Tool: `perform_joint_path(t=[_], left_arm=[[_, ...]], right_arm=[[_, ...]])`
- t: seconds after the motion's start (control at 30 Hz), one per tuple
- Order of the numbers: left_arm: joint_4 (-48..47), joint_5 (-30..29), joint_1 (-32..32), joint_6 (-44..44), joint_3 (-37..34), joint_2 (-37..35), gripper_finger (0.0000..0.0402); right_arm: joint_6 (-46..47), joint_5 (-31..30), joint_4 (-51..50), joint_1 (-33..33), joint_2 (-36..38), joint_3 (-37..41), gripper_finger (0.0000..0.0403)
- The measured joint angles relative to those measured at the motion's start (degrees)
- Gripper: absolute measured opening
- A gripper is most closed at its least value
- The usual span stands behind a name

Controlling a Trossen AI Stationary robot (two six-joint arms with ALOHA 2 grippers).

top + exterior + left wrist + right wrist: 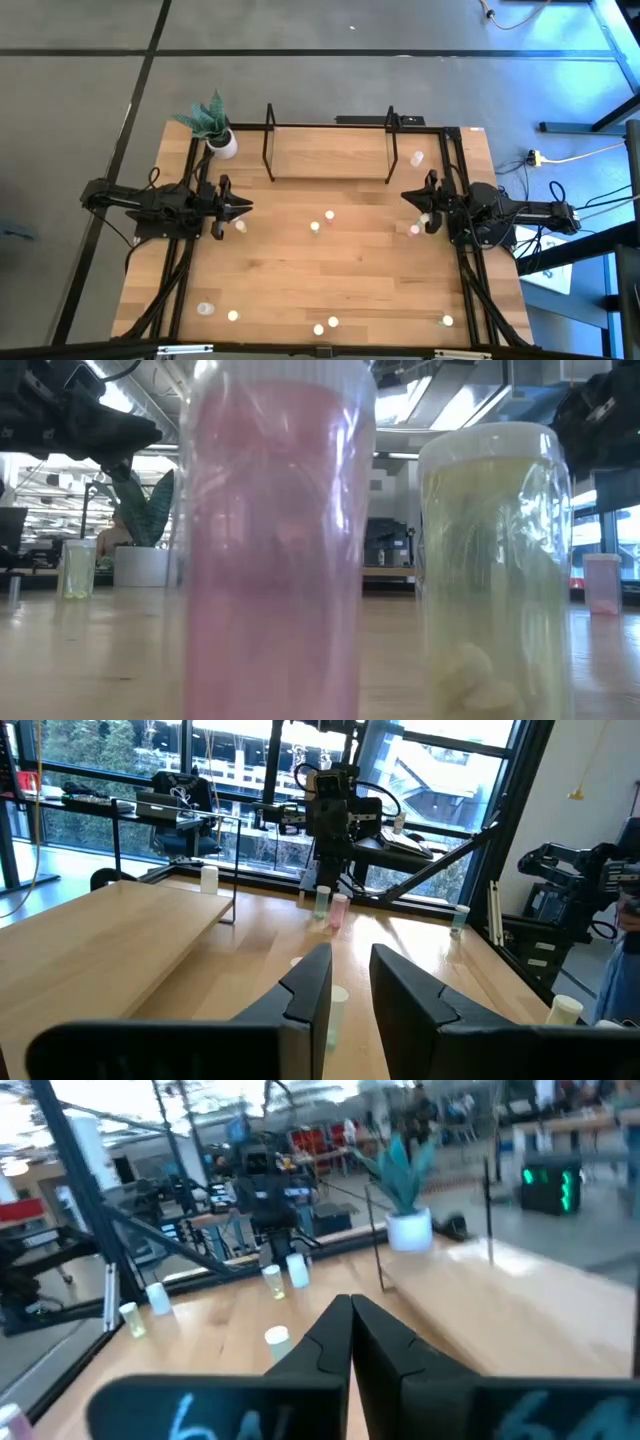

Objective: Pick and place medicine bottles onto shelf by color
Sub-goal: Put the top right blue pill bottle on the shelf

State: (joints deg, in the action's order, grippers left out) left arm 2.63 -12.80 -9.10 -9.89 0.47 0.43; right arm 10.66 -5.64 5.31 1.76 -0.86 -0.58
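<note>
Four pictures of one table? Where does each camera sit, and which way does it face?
High view: overhead, straight down on the table, shelf, both arms.
Low view: tabletop height, level across; a pink bottle and a yellowish bottle fill it.
Left wrist view: on the left arm, facing the right arm across the table; left gripper fingers apart.
Right wrist view: opposite way; right gripper shut.
Shared: the plant shows in high, low and right wrist views.
</note>
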Motion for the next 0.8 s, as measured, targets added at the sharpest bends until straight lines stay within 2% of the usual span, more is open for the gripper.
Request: perform_joint_path(t=[0.17,0.33,0.43,0.6,0.8], left_arm=[[0.0,0.0,0.0,0.0,0.0,0.0,0.0066],[0.0,0.0,0.0,0.0,0.0,0.0,0.0066],[0.0,0.0,0.0,0.0,0.0,0.0,0.0066],[0.0,0.0,0.0,0.0,0.0,0.0,0.0066],[0.0,0.0,0.0,0.0,0.0,0.0,0.0066]], right_arm=[[-10.8,2.5,-0.3,0.0,-0.3,-4.3,0.0004],[-15.4,-3.4,-5.7,0.0,-3.5,-12.8,0.0002],[-17.6,-4.2,-13.2,0.0,-7.8,-19.1,0.0002],[-11.0,-10.4,-25.5,0.0,-18.2,-30.4,0.0002],[-7.5,-10.3,-38.5,0.0,-31.7,-42.6,0.0001]])
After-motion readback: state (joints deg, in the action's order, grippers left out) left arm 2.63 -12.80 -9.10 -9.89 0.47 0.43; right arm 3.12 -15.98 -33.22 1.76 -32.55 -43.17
